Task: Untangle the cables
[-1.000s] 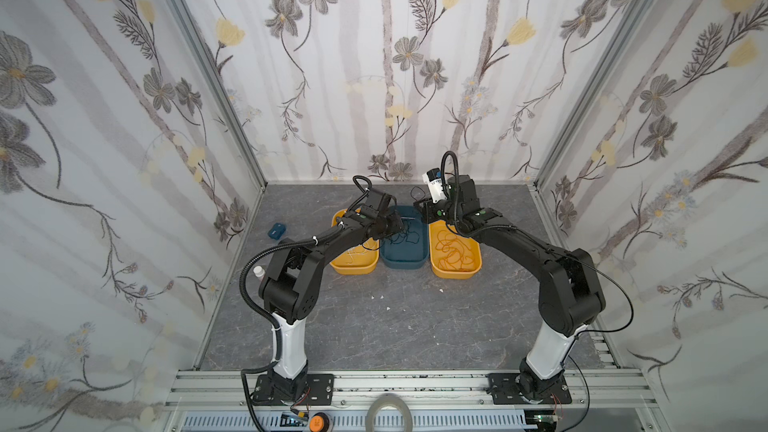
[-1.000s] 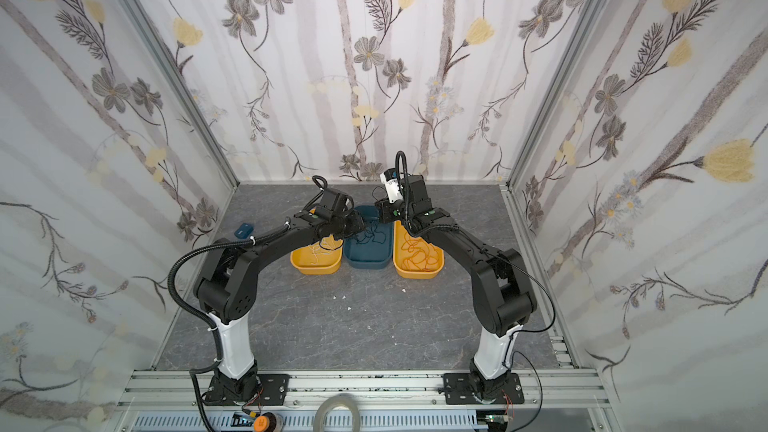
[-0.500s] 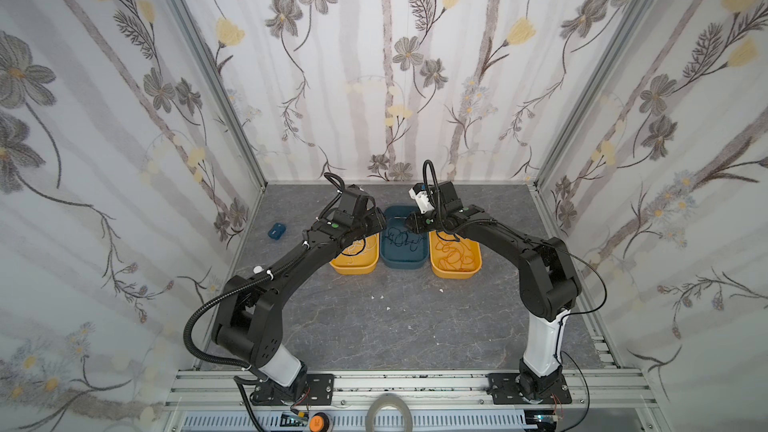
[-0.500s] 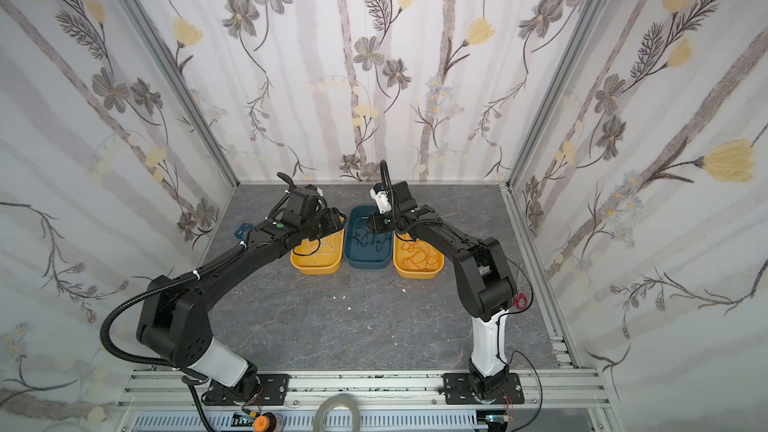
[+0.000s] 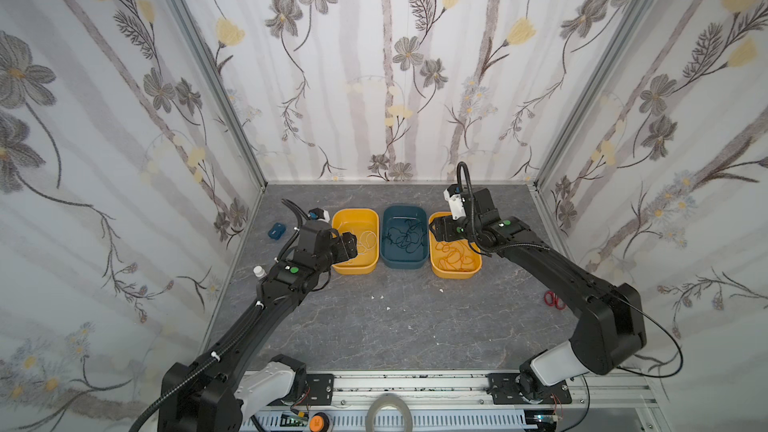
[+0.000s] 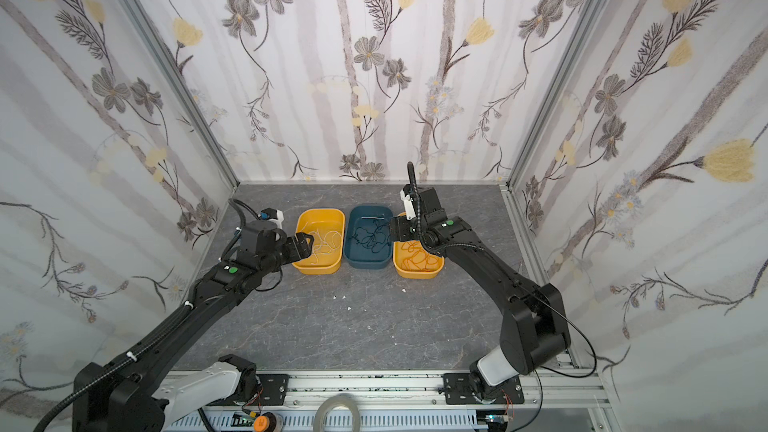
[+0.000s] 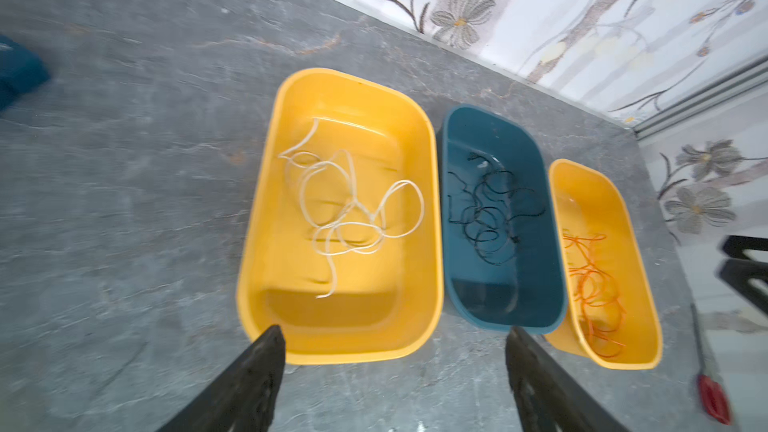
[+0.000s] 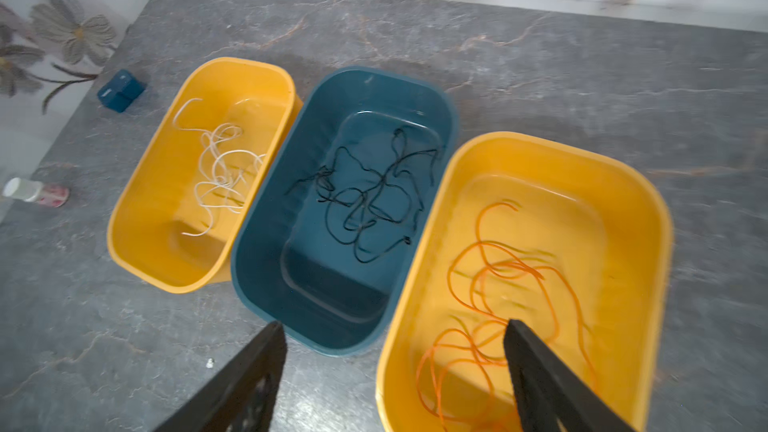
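Three cables lie apart, each loose in its own bin. The white cable (image 5: 365, 238) (image 7: 353, 209) is in the left yellow bin (image 5: 355, 272), the black cable (image 5: 405, 238) (image 8: 374, 201) in the teal bin (image 5: 405, 264), and the orange cable (image 5: 455, 257) (image 8: 498, 276) in the right yellow bin (image 5: 455, 275). My left gripper (image 5: 353, 249) (image 7: 394, 332) hangs open over the left bin's near-left edge and holds nothing. My right gripper (image 5: 434, 228) (image 8: 395, 326) stands open and empty, above the gap between the teal and right yellow bins.
A small blue box (image 5: 276, 230) and a white-capped little bottle (image 5: 259, 271) lie by the left wall. Red scissors (image 5: 555, 299) lie near the right wall. White crumbs dot the grey table in front of the bins. A tape roll (image 5: 388, 413) sits at the front rail.
Both grippers have opened wide. Each has drawn back a little toward the front from over the bins, and both arms have changed posture.
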Controlling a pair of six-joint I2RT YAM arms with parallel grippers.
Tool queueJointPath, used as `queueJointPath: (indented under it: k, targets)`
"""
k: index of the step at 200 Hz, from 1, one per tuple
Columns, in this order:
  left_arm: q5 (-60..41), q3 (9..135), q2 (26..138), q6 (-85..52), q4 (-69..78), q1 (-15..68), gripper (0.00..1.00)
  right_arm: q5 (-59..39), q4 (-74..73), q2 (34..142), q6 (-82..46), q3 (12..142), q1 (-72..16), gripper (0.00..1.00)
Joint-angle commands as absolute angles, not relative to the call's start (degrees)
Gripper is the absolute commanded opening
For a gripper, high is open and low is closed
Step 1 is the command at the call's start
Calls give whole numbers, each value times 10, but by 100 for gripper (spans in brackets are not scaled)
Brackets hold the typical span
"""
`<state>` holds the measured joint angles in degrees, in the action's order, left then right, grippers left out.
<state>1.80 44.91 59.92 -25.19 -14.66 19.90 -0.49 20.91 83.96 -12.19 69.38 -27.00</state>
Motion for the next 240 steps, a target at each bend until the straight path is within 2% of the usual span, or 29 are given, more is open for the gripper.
queueJointPath:
  k: [1,24,70,111,141,174,208,219,240]
  targets:
    - [100,415,564,-190,-123,170,95,141,172,786,-107,641,-258,96]
    - [129,377,549,-162,-91,115,98,211,131,722,-97,568,-233,99]
    - [149,273,552,-89,100,44,100,328,81,595,-149,409,-155,99]
    - [121,215,649,-37,296,35,100,383,-86,526,-127,245,-109,99]
    - [122,195,762,-12,430,39,100,364,-188,564,-124,195,-93,99]
    - [112,178,819,22,540,49,100,306,-316,658,-99,169,-86,99]
    - [93,144,896,30,675,50,100,205,-470,739,6,163,-65,99]
    - [95,142,911,33,700,50,100,181,-506,777,5,169,-49,99]
    - [92,158,904,30,658,48,100,109,-576,855,-5,168,-24,99]
